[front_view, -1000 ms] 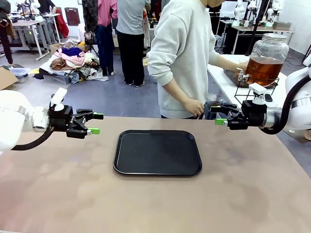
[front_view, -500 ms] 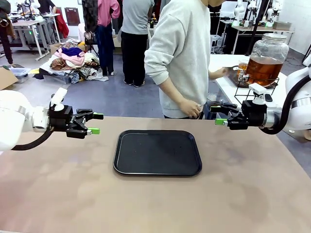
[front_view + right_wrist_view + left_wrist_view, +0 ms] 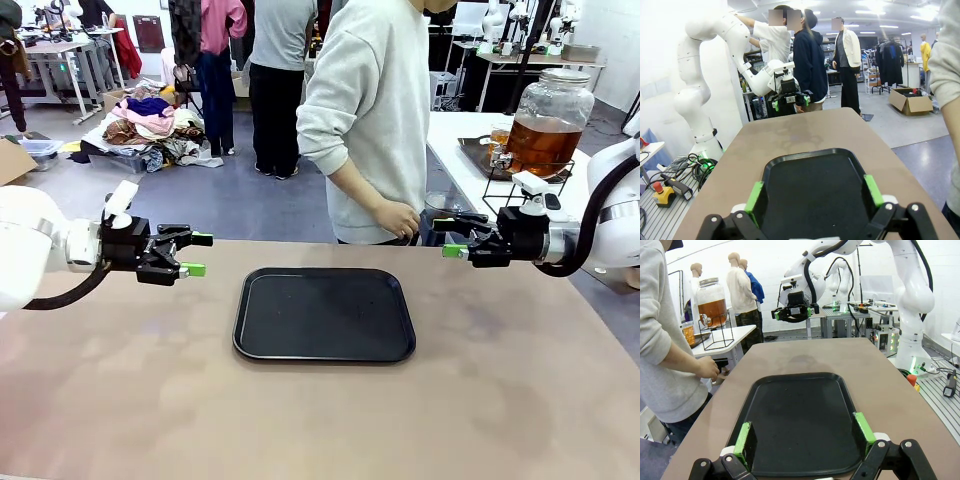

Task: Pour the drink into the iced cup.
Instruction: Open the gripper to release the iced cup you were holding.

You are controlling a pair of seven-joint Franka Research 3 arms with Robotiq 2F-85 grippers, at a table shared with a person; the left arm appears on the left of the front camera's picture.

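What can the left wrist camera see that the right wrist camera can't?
The left wrist view alone has the glass jar of amber drink on its wire stand, and the person's hand at the table edge. The right wrist view alone has a cardboard box and people standing far off. Both share the black tray on the brown table, with open green-padded fingers in front.

A flat black rectangular plastic tray (image 3: 324, 314) lay mid-table, between the left gripper (image 3: 196, 254) and the right gripper (image 3: 449, 236). A person (image 3: 372, 110) stood at the far edge. Behind the right gripper, on a side table (image 3: 455, 160), a big round clear glass dispenser jar (image 3: 547, 118) sat on a black wire stand (image 3: 520, 180)
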